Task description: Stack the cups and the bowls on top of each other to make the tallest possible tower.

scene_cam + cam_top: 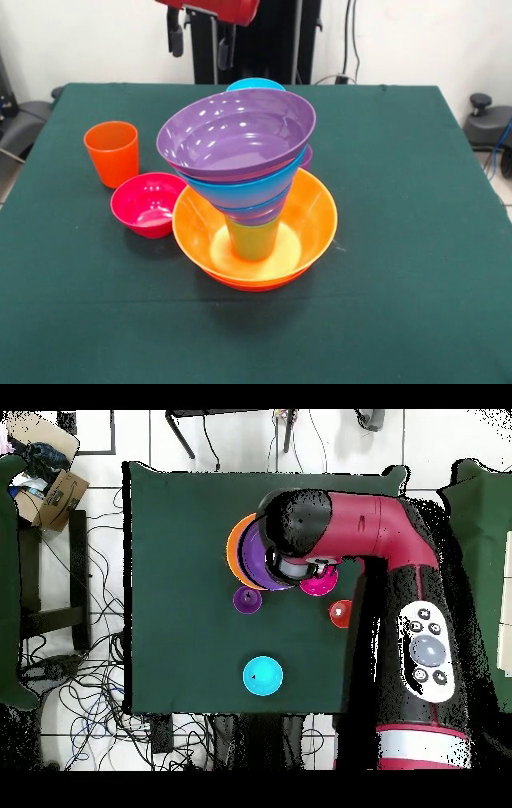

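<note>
The tower stands mid-table on the yellow-orange bowl (316,216), which is nested in the orange-red bowl (256,284). A lime green cup (252,238) stands in it and carries the sky-blue bowl (240,192) and the purple bowl (236,132), both tilted toward the camera. My gripper (200,40) is open and empty, high above the middle of the table, by the tower. The orange cup (112,152) and magenta bowl (148,204) sit left of the tower. The cyan bowl (254,83) and purple cup (307,156) peek out behind it. In the overhead view my arm (340,524) covers most of the tower.
In the overhead view the purple cup (248,599), magenta bowl (318,582), orange cup (340,613) and cyan bowl (262,675) lie between the tower and my base. The green table (400,240) has bare cloth at the front and right.
</note>
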